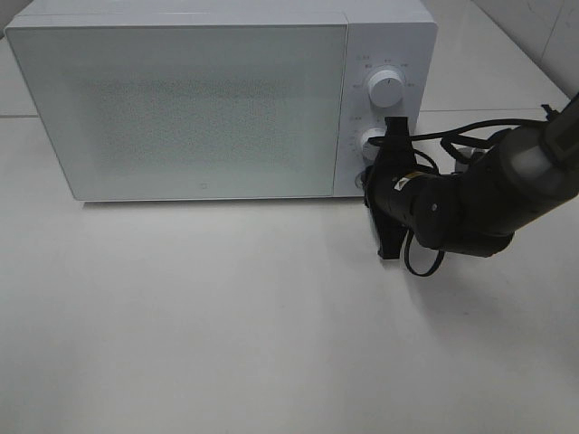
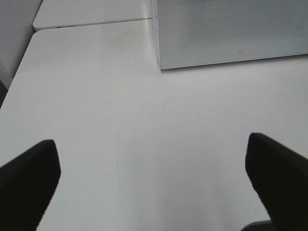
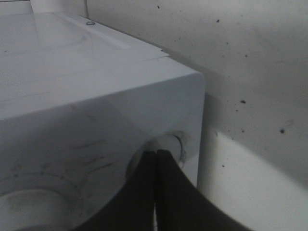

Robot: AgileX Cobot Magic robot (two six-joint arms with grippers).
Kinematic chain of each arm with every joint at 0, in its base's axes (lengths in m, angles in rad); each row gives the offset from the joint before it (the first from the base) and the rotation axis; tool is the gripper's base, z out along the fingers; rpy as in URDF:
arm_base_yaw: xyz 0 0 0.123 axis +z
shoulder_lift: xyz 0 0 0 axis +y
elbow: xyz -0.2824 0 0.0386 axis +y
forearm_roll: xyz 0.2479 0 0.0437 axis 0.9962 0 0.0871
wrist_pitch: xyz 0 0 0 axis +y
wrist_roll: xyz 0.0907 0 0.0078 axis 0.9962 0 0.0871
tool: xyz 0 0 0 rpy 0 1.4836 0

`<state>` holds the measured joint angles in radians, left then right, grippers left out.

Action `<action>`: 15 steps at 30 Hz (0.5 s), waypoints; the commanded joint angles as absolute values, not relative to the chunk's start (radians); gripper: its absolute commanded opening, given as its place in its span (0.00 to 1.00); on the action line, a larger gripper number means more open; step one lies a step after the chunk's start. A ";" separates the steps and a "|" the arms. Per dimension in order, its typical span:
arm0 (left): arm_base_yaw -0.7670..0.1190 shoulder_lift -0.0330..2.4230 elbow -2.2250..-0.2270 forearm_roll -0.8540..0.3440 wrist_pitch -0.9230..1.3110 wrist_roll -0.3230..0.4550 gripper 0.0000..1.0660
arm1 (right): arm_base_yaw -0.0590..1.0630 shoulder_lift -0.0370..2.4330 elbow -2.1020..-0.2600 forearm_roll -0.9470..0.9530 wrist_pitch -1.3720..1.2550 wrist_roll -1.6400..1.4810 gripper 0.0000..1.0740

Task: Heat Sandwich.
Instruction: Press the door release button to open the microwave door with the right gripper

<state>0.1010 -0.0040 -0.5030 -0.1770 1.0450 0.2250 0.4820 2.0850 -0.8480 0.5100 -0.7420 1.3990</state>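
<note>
A white desk (image 1: 226, 344) carries a microwave (image 1: 181, 99) with its door closed. The sandwich shows in no view, so its place relative to either pincer cannot be told. The right pincer (image 3: 156, 161), pressed together, has its tips at the microwave's lower knob (image 1: 369, 141). The left pincer (image 2: 150, 144) hangs spread wide over bare desk.

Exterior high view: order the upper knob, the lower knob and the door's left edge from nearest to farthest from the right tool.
1. Lower knob: right beside the right tool.
2. Upper knob: just above the lower one.
3. Door's left edge: far side of the microwave.
</note>
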 commanded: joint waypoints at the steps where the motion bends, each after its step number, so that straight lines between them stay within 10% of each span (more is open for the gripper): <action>1: 0.106 -0.026 -0.502 -0.183 1.035 0.221 0.95 | 0.476 2.086 -0.872 0.499 -0.749 1.405 0.01; 15: 0.106 -0.026 -0.502 -0.183 1.035 0.221 0.95 | 0.476 2.086 -0.874 0.508 -0.932 1.405 0.00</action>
<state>0.1010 -0.0040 -0.5030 -0.1760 1.0450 0.2250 0.4850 2.0960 -0.8510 0.5140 -0.7820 1.4000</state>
